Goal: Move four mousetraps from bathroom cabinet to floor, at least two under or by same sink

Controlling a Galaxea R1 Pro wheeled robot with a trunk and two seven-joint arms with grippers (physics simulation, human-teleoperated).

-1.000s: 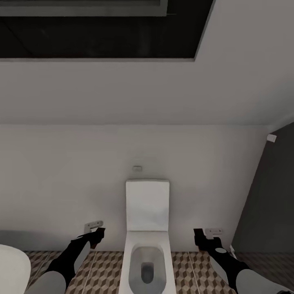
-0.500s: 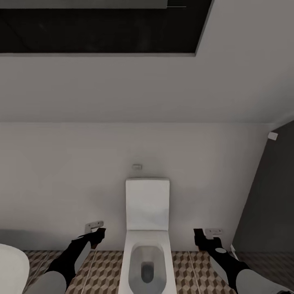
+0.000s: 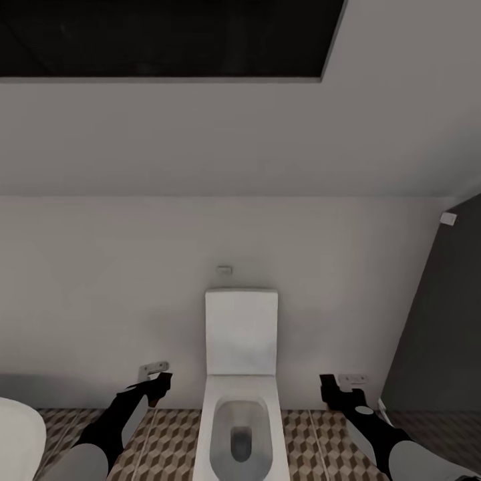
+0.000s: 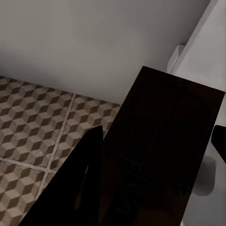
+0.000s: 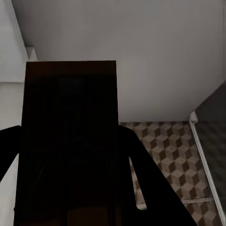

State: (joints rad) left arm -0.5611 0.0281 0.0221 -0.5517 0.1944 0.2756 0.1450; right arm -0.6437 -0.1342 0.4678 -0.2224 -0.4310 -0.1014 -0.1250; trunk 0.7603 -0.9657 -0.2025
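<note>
My left gripper (image 3: 159, 384) is held low, left of the toilet, shut on a mousetrap (image 3: 153, 368) that shows as a small dark board at its fingers. In the left wrist view that mousetrap (image 4: 165, 136) is a dark flat rectangle between the fingers (image 4: 80, 179). My right gripper (image 3: 329, 389), right of the toilet, is shut on a second mousetrap (image 3: 351, 380). Its shadowed board (image 5: 70, 141) covers much of the right wrist view. The cube-patterned bathroom floor (image 3: 174, 441) lies below both hands. The cabinet is out of view.
A white toilet (image 3: 240, 374) stands against the pale wall straight ahead, between the arms. A white rounded basin edge (image 3: 17, 437) shows at the lower left. The dark shower enclosure (image 3: 441, 334) rises on the right, its frame (image 5: 200, 150) meeting the floor.
The whole head view has shifted slightly, with the dark opening at the top sliding upward: the camera moved. Both grippers still hold their boards in much the same place.
</note>
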